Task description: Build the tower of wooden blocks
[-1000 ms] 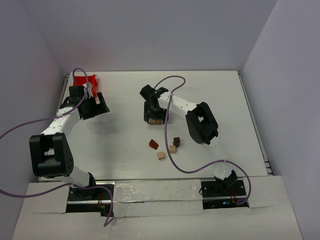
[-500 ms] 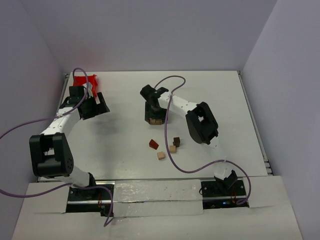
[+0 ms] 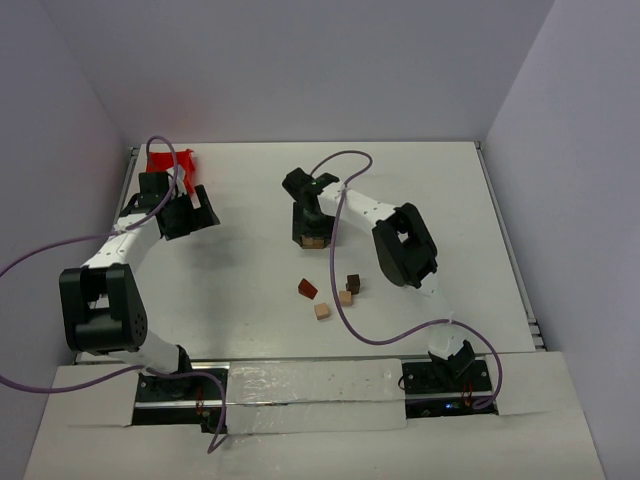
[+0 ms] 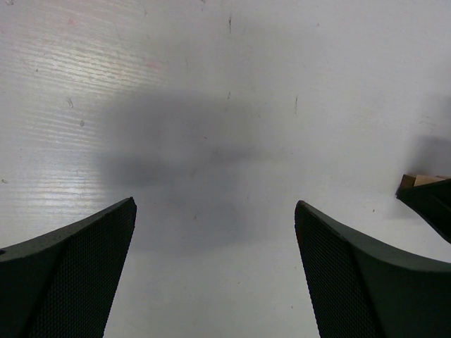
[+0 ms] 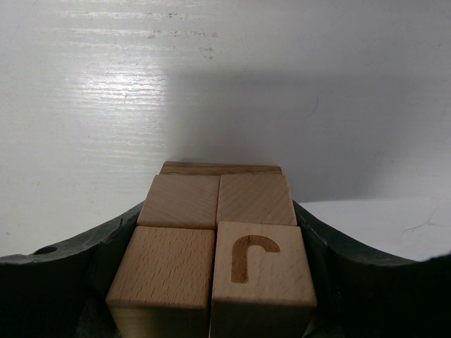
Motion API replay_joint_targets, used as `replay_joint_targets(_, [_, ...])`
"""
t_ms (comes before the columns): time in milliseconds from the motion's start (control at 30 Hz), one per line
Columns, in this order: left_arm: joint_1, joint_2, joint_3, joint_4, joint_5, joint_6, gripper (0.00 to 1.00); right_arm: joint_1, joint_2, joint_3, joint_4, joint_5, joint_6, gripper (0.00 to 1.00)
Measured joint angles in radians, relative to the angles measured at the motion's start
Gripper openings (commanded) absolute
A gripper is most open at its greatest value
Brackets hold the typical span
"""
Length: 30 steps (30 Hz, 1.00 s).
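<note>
Table (image 5: 106, 84), wood blocks (image 5: 215, 243) inside right claw (image 5: 220, 208)

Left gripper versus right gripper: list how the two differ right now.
The left gripper stands wide open with only bare table between its fingers. The right gripper has its fingers against both sides of a block cluster of light wood. The left gripper hangs beside the red bin at the far left, while the right gripper is at mid-table. Both have dark fingers and face down at the white table.
</note>
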Motion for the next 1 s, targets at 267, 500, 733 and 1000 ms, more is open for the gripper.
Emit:
replay_joint_targets(267, [0.000,0.002,0.000,0.000,0.001,0.000,0.99,-0.025,0.000,0.000,0.005,-0.019,-0.027,0.65])
replay_joint_targets(500, [0.000,0.004,0.007,0.000,0.005,0.000,0.99,-0.034,0.000,0.000,0.005,-0.027,-0.064,0.65])
replay_joint_targets(733, [0.000,0.007,0.011,0.000,0.005,0.000,0.99,-0.034,0.002,0.002,0.005,-0.023,-0.100,0.66])
replay_joint_targets(1000, [0.000,0.014,0.011,0.000,0.006,0.000,0.99,-0.034,0.002,0.002,0.005,-0.016,-0.120,0.71])
